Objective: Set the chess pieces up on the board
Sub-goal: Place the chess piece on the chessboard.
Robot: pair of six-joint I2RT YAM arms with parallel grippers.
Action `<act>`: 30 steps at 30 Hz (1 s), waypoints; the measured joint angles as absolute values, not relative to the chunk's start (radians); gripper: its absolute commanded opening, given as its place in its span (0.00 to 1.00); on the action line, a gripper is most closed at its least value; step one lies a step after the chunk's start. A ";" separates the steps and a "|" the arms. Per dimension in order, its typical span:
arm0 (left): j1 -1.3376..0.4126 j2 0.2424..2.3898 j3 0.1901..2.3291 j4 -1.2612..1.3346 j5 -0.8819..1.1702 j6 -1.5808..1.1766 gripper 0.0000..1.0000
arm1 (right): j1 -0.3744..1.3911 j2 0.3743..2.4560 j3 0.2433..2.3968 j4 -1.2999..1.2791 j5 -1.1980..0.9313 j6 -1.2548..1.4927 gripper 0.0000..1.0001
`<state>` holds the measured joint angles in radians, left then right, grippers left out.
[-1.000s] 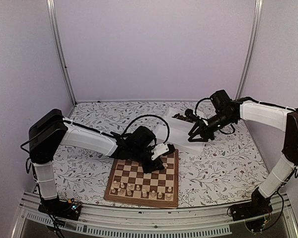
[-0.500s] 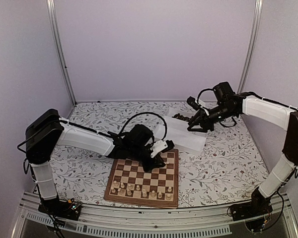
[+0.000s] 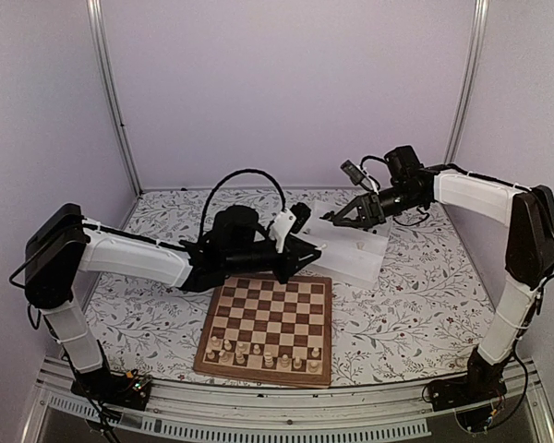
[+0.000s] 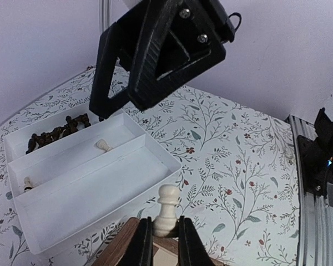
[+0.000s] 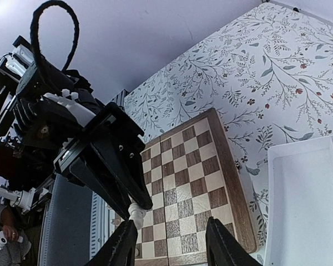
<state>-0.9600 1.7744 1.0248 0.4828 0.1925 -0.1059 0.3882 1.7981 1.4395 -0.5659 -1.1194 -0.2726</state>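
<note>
The board (image 3: 270, 318) lies at the near middle of the table, with several pale chess pieces (image 3: 263, 355) along its two nearest rows. My left gripper (image 3: 305, 254) hovers over the board's far edge, shut on a pale cream pawn (image 4: 167, 206) that sticks out nearly level from the fingertips (image 4: 141, 244). The same pawn (image 5: 136, 213) shows in the right wrist view under the left gripper (image 5: 108, 166). My right gripper (image 3: 337, 220) hangs over the white tray (image 3: 360, 263), open with nothing between its fingers (image 5: 123, 246). Dark pieces (image 4: 55, 133) lie in the tray's far compartment.
Two loose pale pieces (image 4: 102, 145) lie in the tray's middle compartment (image 4: 72, 160). The right gripper (image 4: 155, 50) hangs close above and ahead of the left one. A flowered cloth (image 3: 415, 305) covers the table; metal rails (image 3: 286, 406) run along the near edge.
My left gripper has shut, lifted from the board's far right squares and swung back toward the tray. My right gripper has moved left and up over the tray and opened a little.
</note>
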 measured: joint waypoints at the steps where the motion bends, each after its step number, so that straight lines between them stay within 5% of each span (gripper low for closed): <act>1: -0.960 1.775 1.026 0.491 0.191 -0.109 0.09 | 0.393 1.802 1.439 -0.567 -1.130 -0.264 0.45; 30: -0.960 1.779 1.032 0.555 0.167 -0.133 0.10 | 0.480 1.804 1.398 -0.568 -1.207 -0.247 0.25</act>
<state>-0.9596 1.7790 1.0321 0.5552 0.1669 -0.1329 0.4805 1.8038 1.3979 -0.5682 -1.2068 -0.2466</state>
